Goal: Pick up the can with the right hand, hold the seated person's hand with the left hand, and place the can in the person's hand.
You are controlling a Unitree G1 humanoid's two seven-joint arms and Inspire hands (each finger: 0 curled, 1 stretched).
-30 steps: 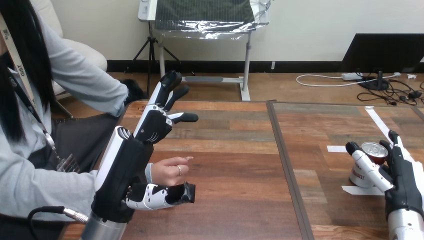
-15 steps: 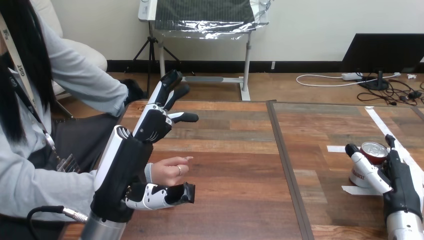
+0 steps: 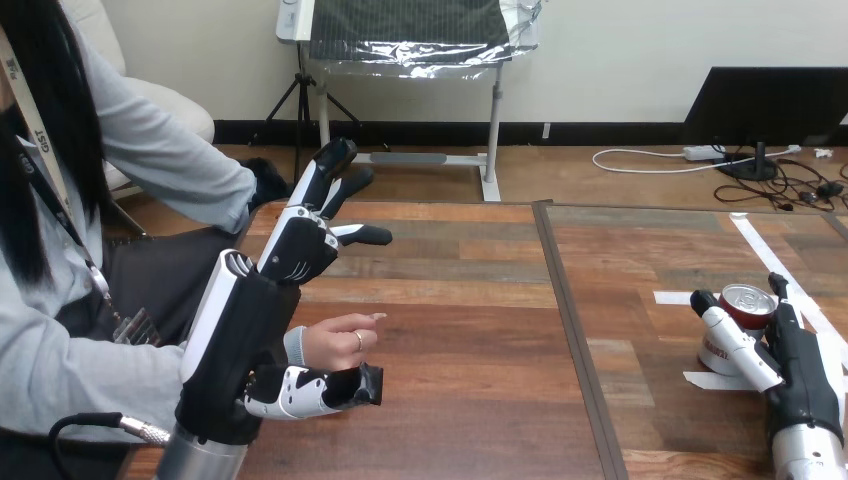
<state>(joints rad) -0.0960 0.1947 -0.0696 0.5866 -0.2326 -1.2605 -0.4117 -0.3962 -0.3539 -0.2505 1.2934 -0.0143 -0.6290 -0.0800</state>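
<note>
Red can (image 3: 748,300) with a silver top stands on the wooden bench (image 3: 470,330) at right, on white tape (image 3: 700,380). Right hand (image 3: 795,365) has its fingers and thumb open around the can. Left hand (image 3: 292,250) is raised with its fingers straight and apart (thumb low). The person's hand (image 3: 335,343) sits between thumb and fingers, just above the thumb.

The can (image 3: 748,299) is coloured red and white, with a silver top. The desk (image 3: 470,330) is patterned in brown wood grain, divided by a dark seam (image 3: 563,300) and marked with white tape (image 3: 672,298). The left robot hand (image 3: 300,245) and right robot hand (image 3: 800,365) are finished in black with white shells; silver is seen on the forearms (image 3: 806,456).
</note>
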